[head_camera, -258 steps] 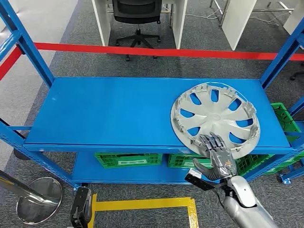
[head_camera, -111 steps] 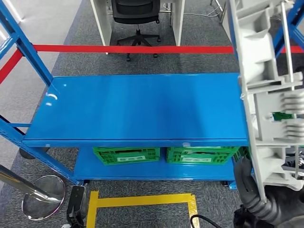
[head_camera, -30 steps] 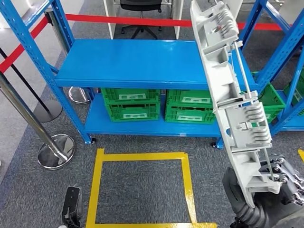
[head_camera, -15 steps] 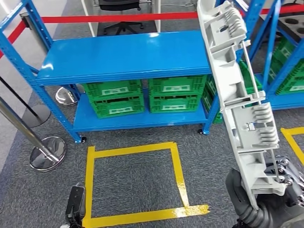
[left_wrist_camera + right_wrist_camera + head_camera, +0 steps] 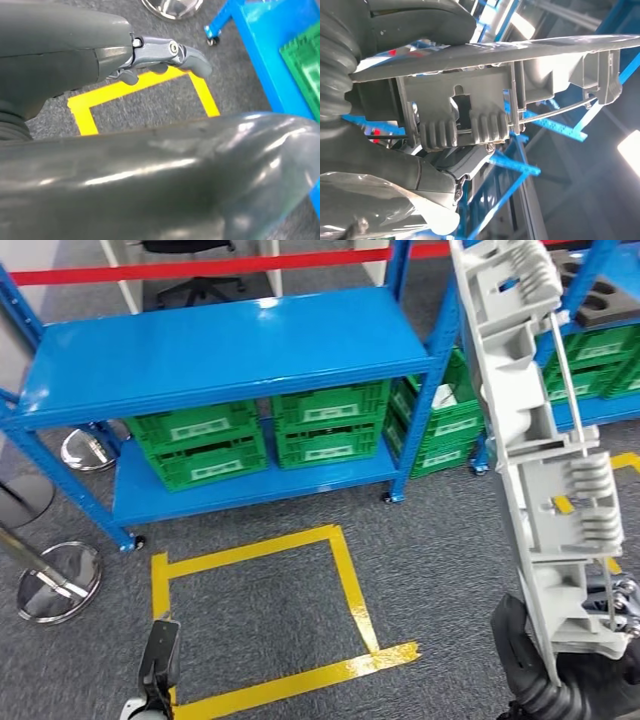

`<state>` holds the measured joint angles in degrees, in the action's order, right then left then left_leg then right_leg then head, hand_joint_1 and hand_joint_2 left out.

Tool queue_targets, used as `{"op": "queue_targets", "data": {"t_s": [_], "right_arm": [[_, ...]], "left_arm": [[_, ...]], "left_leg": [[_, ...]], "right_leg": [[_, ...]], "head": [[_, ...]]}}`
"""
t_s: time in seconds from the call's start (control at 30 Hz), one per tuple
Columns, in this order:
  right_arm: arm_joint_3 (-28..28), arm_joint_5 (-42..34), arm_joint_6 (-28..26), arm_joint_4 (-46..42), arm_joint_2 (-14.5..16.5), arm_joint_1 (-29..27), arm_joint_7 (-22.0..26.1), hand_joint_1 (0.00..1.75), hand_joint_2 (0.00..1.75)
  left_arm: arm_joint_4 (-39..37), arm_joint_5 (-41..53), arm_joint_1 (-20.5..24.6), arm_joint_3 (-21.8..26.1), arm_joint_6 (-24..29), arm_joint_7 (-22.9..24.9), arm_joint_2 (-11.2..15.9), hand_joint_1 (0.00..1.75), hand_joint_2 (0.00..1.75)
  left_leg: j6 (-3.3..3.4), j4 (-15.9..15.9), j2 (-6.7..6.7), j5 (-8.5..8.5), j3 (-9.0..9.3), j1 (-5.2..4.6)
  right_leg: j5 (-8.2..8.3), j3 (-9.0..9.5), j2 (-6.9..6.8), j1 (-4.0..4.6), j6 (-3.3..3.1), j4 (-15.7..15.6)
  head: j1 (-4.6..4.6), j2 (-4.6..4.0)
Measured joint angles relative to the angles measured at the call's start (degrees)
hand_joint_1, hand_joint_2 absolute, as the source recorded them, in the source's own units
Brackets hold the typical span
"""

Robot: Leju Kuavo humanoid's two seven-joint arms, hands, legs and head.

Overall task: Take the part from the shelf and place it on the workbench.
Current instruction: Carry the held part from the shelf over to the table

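The right robot hand grips the grey part by its lower edge and carries it upright and edge-on, its ribbed back with clips and a thin wire ring facing the head camera. In the right wrist view the robot hand lies closed against the rim of the part, its thumb and fingers plainly visible above and below the plastic.

The part is off the blue shelf and held in the air to the right of it, above the grey carpet. Under the shelf's top board, green crates stand in a row on the lower board. On the carpet in front of the shelf lies a yellow tape square. A round metal stanchion base sits near the shelf's left leg.

The left robot hand hangs above the carpet, holding nothing, its fingers loosely extended over a yellow tape corner.
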<state>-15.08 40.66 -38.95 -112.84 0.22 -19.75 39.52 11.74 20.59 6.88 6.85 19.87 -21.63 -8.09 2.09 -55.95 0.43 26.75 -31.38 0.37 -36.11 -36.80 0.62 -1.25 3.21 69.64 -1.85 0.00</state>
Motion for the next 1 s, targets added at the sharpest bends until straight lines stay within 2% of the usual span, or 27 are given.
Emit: {"op": "queue_targets", "data": {"t_s": [0.03,0.07,0.1,0.13,0.17,0.2,0.23,0.27,0.33,0.37,0.4,0.47,0.53,0.57,0.6,0.63,0.7,0.73,0.77,0.8,0.83,0.87,0.93,0.97,1.0], "right_arm": [[0.0,0.0,0.0,0.0,0.0,0.0,0.0,1.75,1.75],[0.0,0.0,0.0,0.0,0.0,0.0,0.0,1.75,1.75],[0.1,0.0,0.0,0.0,0.0,0.0,0.0,1.75,1.75],[0.1,-0.1,0.0,0.0,0.0,0.0,0.0,1.75,1.75],[0.1,-0.1,0.0,0.0,0.0,0.1,0.0,1.75,1.75],[0.1,-0.2,0.0,-0.1,0.0,0.2,0.0,1.75,1.75],[0.1,-0.3,0.0,-0.1,0.1,0.2,0.0,1.75,1.75],[0.1,-0.4,0.0,-0.1,0.2,0.3,0.0,1.75,1.75],[0.2,-0.3,0.0,-0.1,0.6,0.1,0.1,1.75,1.75],[0.2,-0.2,0.0,-0.2,0.8,0.0,0.1,1.75,1.75],[0.3,-0.1,0.0,-0.2,1.0,0.0,0.1,1.75,1.75],[0.3,0.0,0.0,-0.3,1.3,0.0,0.1,1.75,1.75],[0.3,0.0,0.0,-0.4,1.6,0.0,0.2,1.75,1.75],[0.3,0.0,0.0,-0.4,1.7,0.0,0.2,1.75,1.75],[0.3,0.0,0.0,-0.4,1.8,-0.1,0.2,1.75,1.75],[0.3,0.1,0.0,-0.4,1.9,-0.1,0.2,1.75,1.75],[0.3,0.3,0.0,-0.4,2.1,-0.2,0.2,1.75,1.75],[0.3,0.4,0.0,-0.4,2.3,-0.2,0.2,1.75,1.75],[0.3,0.6,0.0,-0.4,2.4,-0.2,0.2,1.75,1.75],[0.3,0.7,0.0,-0.4,2.6,-0.2,0.2,1.75,1.75],[0.3,0.8,0.0,-0.4,2.8,-0.3,0.2,1.75,1.75],[0.3,0.7,0.0,-0.4,2.9,-0.4,0.1,1.75,1.75],[0.3,0.3,0.0,-0.5,3.0,-0.3,0.1,1.75,1.75],[0.2,0.0,0.0,-0.5,3.0,-0.2,0.1,1.75,1.75],[0.1,-0.1,0.0,-0.5,3.0,-0.1,0.2,1.75,1.75]], "left_arm": [[0.0,0.0,-0.1,0.0,0.0,0.0,0.0,0.0,0.0],[0.0,0.0,-0.1,0.0,0.0,0.0,0.0,0.0,0.0],[0.0,0.0,0.0,0.0,0.0,0.0,0.0,0.0,0.0],[0.0,0.1,0.0,0.0,0.0,0.1,-0.1,0.0,0.0],[0.0,0.2,0.1,0.0,0.0,0.2,0.0,0.0,0.0],[0.0,0.3,0.1,-0.1,0.0,0.4,0.0,0.0,0.0],[0.0,0.4,0.1,-0.1,0.0,0.7,0.1,0.0,0.0],[0.0,0.5,0.1,-0.1,0.0,1.1,0.1,0.0,0.0],[0.0,0.5,0.1,-0.1,0.0,1.6,0.2,0.0,0.0],[0.0,0.5,0.1,-0.1,0.0,1.8,0.3,0.0,0.0],[0.0,0.5,0.0,-0.1,0.0,1.9,0.3,0.0,0.0],[0.0,0.6,-0.2,-0.1,0.0,2.0,0.4,0.0,0.0],[0.0,0.6,-0.6,-0.1,0.0,2.0,0.5,0.0,0.0],[0.0,0.6,-0.8,-0.1,0.0,1.9,0.6,0.0,0.0],[0.0,0.6,-0.9,-0.1,0.0,1.9,0.6,0.0,0.0],[0.0,0.6,-1.0,-0.1,0.0,1.9,0.6,0.0,0.0],[0.0,0.6,-0.9,-0.1,0.1,1.8,0.7,0.0,0.0],[0.0,0.7,-1.0,-0.1,0.1,1.8,0.8,0.0,0.0],[0.0,0.8,-1.0,-0.1,0.1,1.8,0.9,0.0,0.0],[0.0,0.9,-1.1,-0.1,0.1,1.8,0.9,0.0,0.0],[0.0,1.0,-1.0,-0.1,0.1,1.8,0.8,0.0,0.0],[0.0,1.0,-0.9,-0.1,0.1,1.8,0.8,0.0,0.0],[0.0,1.1,-0.9,0.0,0.0,1.9,0.8,0.0,0.0],[0.0,1.1,-1.0,0.0,0.0,1.9,0.9,0.0,0.0],[0.0,1.1,-1.2,0.0,0.0,1.9,0.9,0.0,0.0]], "left_leg": [[-0.01,-0.1,0.78,0.01,-0.04,0.01],[-0.08,-0.1,1.53,0.05,-0.05,0.04],[-0.23,-0.3,2.24,0.15,-0.06,0.12],[-0.49,-0.6,2.88,0.33,-0.06,0.21],[-0.86,-0.9,3.46,0.55,-0.09,0.22],[-1.27,-1.4,3.99,0.8,-0.21,0.12],[-1.62,-1.8,4.48,0.97,-0.34,-0.05],[-1.91,-2.1,5.0,1.03,-0.45,-0.24],[-2.32,-2.4,5.88,1.17,-0.59,-0.26],[-2.55,-2.8,5.3,1.71,-0.73,-0.09],[-2.73,-4.0,4.14,2.83,-1.17,0.09],[-2.88,-9.6,1.26,6.48,-3.32,0.27],[-2.71,-16.3,0.34,9.34,-6.09,0.21],[-2.53,-17.9,0.24,9.38,-6.73,0.18],[-2.27,-17.6,0.12,8.43,-6.58,0.14],[-1.87,-15.1,-0.25,6.44,-5.45,0.06],[-0.8,-8.2,-3.03,2.62,-2.41,0.0],[-0.44,-5.5,-4.43,1.49,-1.29,-0.06],[-0.23,-4.3,-5.42,1.23,-0.84,-0.11],[-0.21,-3.9,-5.42,1.25,-0.78,-0.19],[-0.24,-3.2,-4.69,1.27,-0.64,-0.2],[-0.23,-2.5,-3.89,1.17,-0.51,-0.08],[-0.14,-1.2,-2.19,0.85,-0.29,0.25],[-0.07,-1.0,-1.39,0.71,-0.3,0.27],[-0.01,-1.0,-0.55,0.68,-0.34,0.25]], "right_leg": [[-0.44,-1.24,-0.17,-0.11,0.3,2.5],[0.13,-1.58,-0.31,-0.24,0.55,3.0],[1.74,-0.74,-0.65,-0.38,0.78,1.2],[3.92,1.02,-1.42,-0.5,0.99,-2.4],[5.43,2.87,-2.82,-0.39,1.21,-6.1],[6.49,4.42,-4.02,-0.26,1.06,-9.2],[6.85,5.19,-4.87,-0.09,0.68,-11.0],[6.63,5.22,-5.1,0.13,0.15,-11.3],[6.97,4.76,-3.84,0.13,-1.03,-11.1],[7.13,4.58,-3.18,0.11,-1.42,-11.1],[7.31,4.44,-2.56,0.05,-1.79,-11.1],[7.61,4.19,-1.27,0.07,-2.38,-11.1],[7.83,3.96,0.27,0.3,-2.78,-11.1],[7.91,3.89,1.13,0.45,-2.9,-11.1],[7.97,3.87,1.96,0.6,-2.98,-11.1],[8.02,3.92,2.84,0.73,-3.03,-11.1],[8.16,3.85,4.4,0.85,-2.94,-11.0],[8.31,3.63,5.16,0.73,-2.74,-10.9],[8.5,3.29,5.79,0.5,-2.45,-10.9],[8.76,2.92,6.45,0.33,-2.05,-10.9],[9.0,2.53,7.01,0.15,-1.64,-11.1],[8.97,2.07,6.53,0.18,-1.3,-11.0],[7.15,0.36,3.53,0.39,-0.67,-8.5],[5.42,-1.05,1.62,0.38,-0.39,-5.5],[3.61,-2.67,0.51,0.32,-0.07,-1.8]], "head": [[-0.02,0.0],[-0.02,0.0],[-0.03,0.0],[-0.03,0.0],[-0.07,0.0],[-0.18,0.0],[-0.23,0.0],[-0.24,0.0],[-0.15,0.0],[-0.09,0.0],[-0.05,0.0],[0.12,0.0],[0.17,0.0],[0.15,0.0],[0.15,0.0],[0.16,0.0],[0.04,0.0],[-0.02,0.0],[0.0,0.0],[0.01,0.0],[0.11,0.0],[0.1,0.0],[-0.27,0.0],[-0.45,0.0],[-0.57,0.0]]}}
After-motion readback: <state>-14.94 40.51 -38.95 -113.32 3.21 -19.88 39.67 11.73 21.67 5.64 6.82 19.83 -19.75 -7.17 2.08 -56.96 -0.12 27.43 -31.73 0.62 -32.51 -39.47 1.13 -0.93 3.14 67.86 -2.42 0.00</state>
